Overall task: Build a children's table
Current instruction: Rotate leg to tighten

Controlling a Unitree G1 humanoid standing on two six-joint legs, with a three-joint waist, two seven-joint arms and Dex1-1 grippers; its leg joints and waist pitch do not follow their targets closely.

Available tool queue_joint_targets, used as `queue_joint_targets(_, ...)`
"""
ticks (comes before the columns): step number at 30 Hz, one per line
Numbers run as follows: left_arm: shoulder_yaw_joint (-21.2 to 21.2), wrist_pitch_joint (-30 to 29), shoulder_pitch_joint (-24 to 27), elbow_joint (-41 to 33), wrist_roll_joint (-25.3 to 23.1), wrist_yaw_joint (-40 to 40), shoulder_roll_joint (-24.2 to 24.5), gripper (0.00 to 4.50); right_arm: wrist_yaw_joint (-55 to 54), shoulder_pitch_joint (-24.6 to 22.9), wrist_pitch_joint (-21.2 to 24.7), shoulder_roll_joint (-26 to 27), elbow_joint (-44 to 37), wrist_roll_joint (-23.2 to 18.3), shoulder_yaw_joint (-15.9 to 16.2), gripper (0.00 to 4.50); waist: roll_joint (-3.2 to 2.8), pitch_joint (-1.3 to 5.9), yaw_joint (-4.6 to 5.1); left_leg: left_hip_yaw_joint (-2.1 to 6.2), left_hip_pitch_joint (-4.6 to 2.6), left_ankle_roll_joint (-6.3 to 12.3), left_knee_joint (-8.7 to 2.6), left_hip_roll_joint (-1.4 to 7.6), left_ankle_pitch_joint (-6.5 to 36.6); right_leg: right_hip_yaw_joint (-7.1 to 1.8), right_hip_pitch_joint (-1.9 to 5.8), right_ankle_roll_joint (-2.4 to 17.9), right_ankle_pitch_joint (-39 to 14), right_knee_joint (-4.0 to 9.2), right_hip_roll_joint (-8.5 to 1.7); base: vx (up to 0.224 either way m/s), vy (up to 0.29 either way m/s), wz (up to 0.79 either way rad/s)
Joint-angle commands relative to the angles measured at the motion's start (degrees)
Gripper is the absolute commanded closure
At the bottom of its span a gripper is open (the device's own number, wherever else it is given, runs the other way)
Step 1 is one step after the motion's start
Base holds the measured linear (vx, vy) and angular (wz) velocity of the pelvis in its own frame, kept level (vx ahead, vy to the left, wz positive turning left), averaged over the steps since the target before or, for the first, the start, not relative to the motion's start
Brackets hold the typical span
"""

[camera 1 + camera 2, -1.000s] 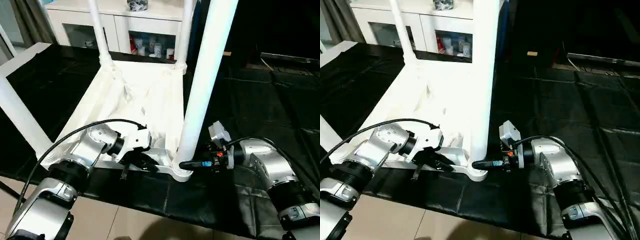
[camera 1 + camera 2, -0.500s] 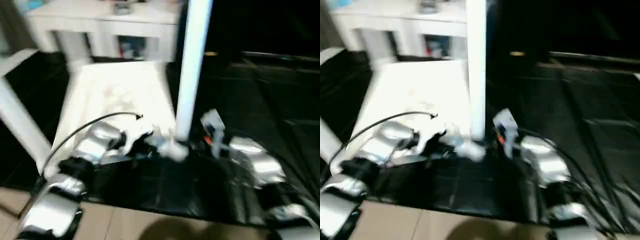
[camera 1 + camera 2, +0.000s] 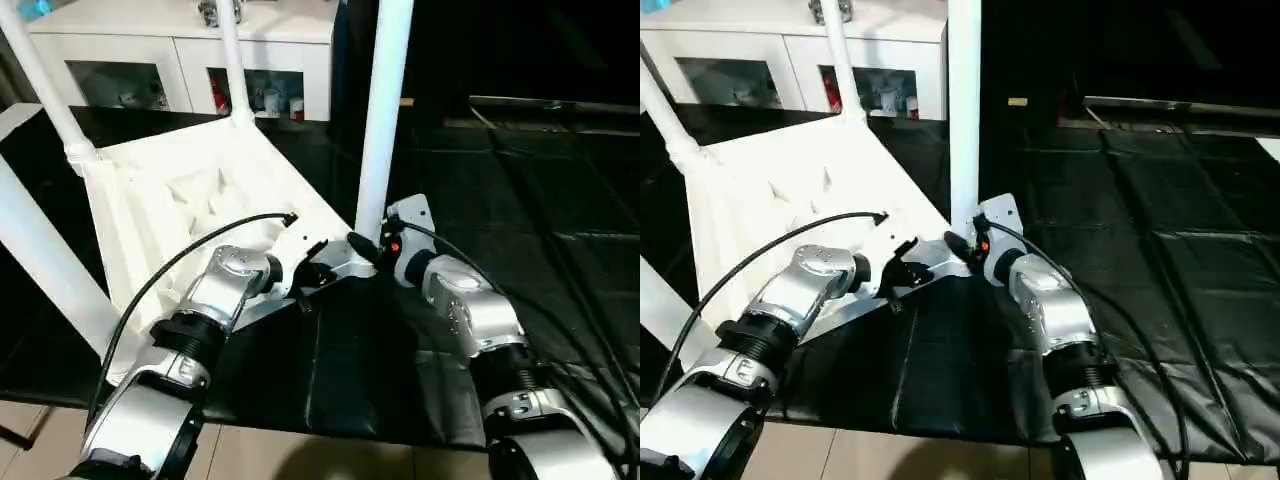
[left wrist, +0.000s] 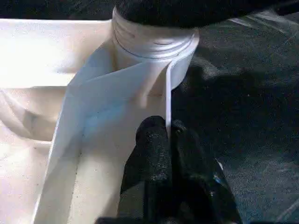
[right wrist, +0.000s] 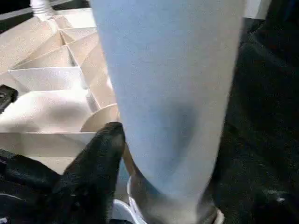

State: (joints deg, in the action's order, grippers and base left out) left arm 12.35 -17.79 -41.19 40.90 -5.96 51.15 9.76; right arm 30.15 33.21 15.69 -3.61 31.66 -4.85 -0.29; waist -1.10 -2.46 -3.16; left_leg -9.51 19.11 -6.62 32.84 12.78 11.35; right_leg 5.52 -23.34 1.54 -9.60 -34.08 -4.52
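The children's table lies upside down on the black cloth, its white ribbed top [image 3: 175, 195] turned at an angle to me. White legs stand up from its corner sockets. One leg [image 3: 384, 110] rises from the front right socket [image 4: 154, 44]. My left gripper [image 3: 315, 270] is shut on the thin rim [image 4: 166, 100] of the top, just beside that socket; the black fingers [image 4: 152, 140] pinch the white wall. My right gripper [image 3: 372, 245] is at the base of this same leg [image 5: 168, 84], on the opposite side from the left one.
A white glass-door cabinet [image 3: 180, 50] stands behind the work surface. Black cloth [image 3: 520, 200] stretches flat to the right. The surface's near edge runs along pale floor tiles [image 3: 300, 455]. A black cable [image 3: 170, 270] loops over my left forearm.
The view has shifted. The table top has turned, its front right corner swinging away from me. Both grippers went with that corner, the left still on the rim.
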Motion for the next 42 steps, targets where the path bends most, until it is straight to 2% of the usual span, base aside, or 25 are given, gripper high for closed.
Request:
queue_joint_targets(1, 1.7, 2.4, -0.4, -3.8, 2.5, 3.3, -1.4, 4.50, 5.6, -1.2, 0.9, 2.8, -0.9, -2.4, 4.7, 1.37, 0.23, 3.71, -0.57, -0.42, 0.93, 4.50, -3.23, -0.17, 6.6, -2.74, 4.11, 12.6, -8.4, 3.50, -3.29, 0.000, 0.000, 0.00)
queue_joint_targets(3, 1.7, 4.4, 0.3, -4.4, 2.9, 5.5, 0.0, 4.50, 8.0, -2.1, 1.2, 1.5, -2.1, -3.2, 4.7, 1.02, 0.30, 3.61, -0.62, -0.44, 0.89, 4.51, -3.29, -0.15, 7.0, -2.76, 4.10, 12.4, -9.1, 3.62, -3.29, 0.000, 0.000, 0.00)
queue_joint_targets(5, 2.0, 5.7, 1.2, -5.3, 3.4, 9.1, 2.0, 4.50, 11.9, -3.0, 0.9, -0.7, -2.9, -4.0, 4.5, 0.97, 0.23, 3.63, -0.86, -0.40, 0.88, 4.88, -3.34, -0.02, 7.4, -2.80, 4.13, 12.3, -9.4, 3.57, -3.36, 0.000, 0.000, 0.00)
queue_joint_targets(9, 3.0, 7.5, 2.3, -6.3, 3.7, 14.1, 4.6, 4.50, 17.5, -3.7, -0.4, -3.9, -3.0, -4.8, 4.4, 0.64, 0.12, 3.51, -1.30, -0.53, 0.55, 4.39, -3.39, 0.18, 8.7, -2.87, 3.79, 12.2, -11.4, 3.76, -3.42, 0.000, 0.000, 0.00)
queue_joint_targets(10, 3.8, 8.9, 3.1, -7.2, 3.8, 17.5, 6.3, 4.50, 22.0, -4.2, -1.2, -6.1, -3.4, -5.4, 4.6, 0.58, 0.18, 3.53, -1.68, -0.59, 0.51, 4.34, -3.37, 0.31, 8.5, -2.90, 3.75, 12.2, -11.1, 3.72, -3.37, 0.000, 0.000, 0.00)
queue_joint_targets(13, 4.5, 10.3, 3.6, -7.7, 3.8, 20.5, 8.0, 4.50, 28.0, -5.1, -1.6, -9.0, -4.6, -5.8, 6.1, 0.22, 0.04, 3.72, -2.64, -0.73, 0.24, 4.31, -3.23, 0.48, 7.6, -2.89, 3.60, 12.7, -8.3, 3.23, -3.18, 0.000, 0.000, 0.00)
queue_joint_targets(14, 4.7, 10.9, 3.7, -7.7, 3.8, 21.4, 8.6, 4.50, 29.6, -5.3, -1.8, -9.9, -4.8, -5.8, 6.5, 0.22, 0.04, 3.72, -2.88, -0.81, 0.27, 4.56, -3.15, 0.53, 7.1, -2.97, 3.52, 13.3, -6.4, 2.94, -3.14, 0.000, 0.000, 0.00)
queue_joint_targets(16, 5.7, 12.8, 4.1, -7.7, 3.8, 24.6, 10.3, 4.50, 34.3, -5.3, -1.9, -11.9, -4.8, -7.0, 6.5, 0.06, 0.21, 3.74, -3.29, -0.78, 0.44, 4.64, -3.15, 0.53, 7.4, -2.91, 3.62, 13.4, -6.4, 2.80, -3.26, 0.000, 0.000, 0.00)
queue_joint_targets(21, 7.3, 15.0, 4.9, -8.1, 4.0, 29.9, 12.8, 4.50, 43.0, -5.1, -2.5, -15.4, -4.9, -8.5, 7.7, 0.06, 0.43, 3.76, -3.64, -0.78, 0.66, 4.66, -3.08, 0.52, 7.3, -2.84, 3.69, 12.7, -8.6, 3.00, -3.44, 0.000, 0.000, 0.00)
queue_joint_targets(23, 7.9, 15.9, 5.3, -8.8, 4.5, 33.3, 14.0, 4.50, 49.8, -4.8, -2.4, -18.2, -4.7, -9.4, 9.4, 0.06, 0.54, 3.74, -3.92, -0.78, 0.74, 5.03, -3.03, 0.58, 7.1, -2.85, 3.70, 12.5, -9.3, 3.00, -3.47, 0.000, 0.000, 0.00)
queue_joint_targets(26, 8.5, 17.0, 5.4, -8.9, 4.6, 34.9, 14.6, 4.50, 52.5, -4.4, -2.8, -19.1, -4.2, -9.4, 10.2, 0.06, 0.61, 3.71, -4.23, -0.78, 0.75, 5.15, -2.98, 0.62, 6.6, -2.85, 3.56, 12.5, -9.4, 2.97, -3.46, 0.000, 0.000, 0.00)
queue_joint_targets(28, 9.3, 18.3, 5.5, -8.9, 4.4, 36.5, 15.4, 4.50, 53.9, -3.3, -3.8, -19.1, -2.3, -8.9, 10.5, 0.32, 0.57, 3.74, -4.66, -0.79, 0.62, 4.68, -2.99, 0.67, 6.7, -2.86, 3.40, 12.4, -10.2, 2.98, -3.50, 0.000, 0.000, 0.00)
queue_joint_targets(33, 9.9, 19.1, 5.6, -9.0, 4.4, 37.7, 15.9, 4.50, 55.0, -2.0, -4.9, -18.9, -0.2, -8.4, 11.2, 0.68, 0.51, 3.84, -4.88, -0.84, 0.35, 4.18, -2.93, 0.75, 6.9, -2.94, 3.25, 13.1, -9.1, 2.76, -3.44, 0.000, 0.000, 0.00)
queue_joint_targets(34, 10.1, 19.4, 5.6, -9.1, 4.3, 38.0, 16.1, 4.50, 55.3, -1.5, -5.2, -18.7, 0.6, -8.4, 11.4, 0.75, 0.52, 3.79, -4.72, -0.75, 0.65, 4.05, -2.94, 0.69, 7.2, -2.85, 3.37, 13.2, -8.8, 2.64, -3.39, 0.000, 0.000, 0.00)
queue_joint_targets(36, 10.2, 19.7, 5.6, -9.0, 4.2, 38.2, 16.2, 4.50, 55.8, -1.1, -5.5, -18.6, 1.1, -8.5, 11.6, 0.95, 0.53, 3.74, -4.68, -0.72, 0.76, 3.84, -2.94, 0.68, 7.8, -2.79, 3.41, 12.6, -10.5, 2.85, -3.44, 0.000, 0.000, 0.00)
queue_joint_targets(38, 10.3, 19.8, 5.7, -9.2, 4.3, 38.3, 16.2, 4.50, 56.1, -1.0, -5.7, -18.2, 1.4, -8.4, 11.8, 1.19, 0.67, 3.73, -4.72, -0.76, 0.75, 3.81, -2.90, 0.68, 7.6, -2.86, 3.39, 12.3, -11.2, 2.90, -3.49, 0.000, 0.000, 0.00)
queue_joint_targets(42, 10.4, 19.9, 5.6, -9.1, 4.4, 38.4, 16.2, 4.50, 55.9, -0.7, -6.8, -17.6, 2.3, -8.3, 11.8, 1.40, 0.54, 3.85, -4.72, -0.69, 0.79, 3.85, -2.84, 0.77, 7.0, -2.81, 3.34, 12.5, -10.3, 2.72, -3.54, 0.000, 0.000, 0.00)
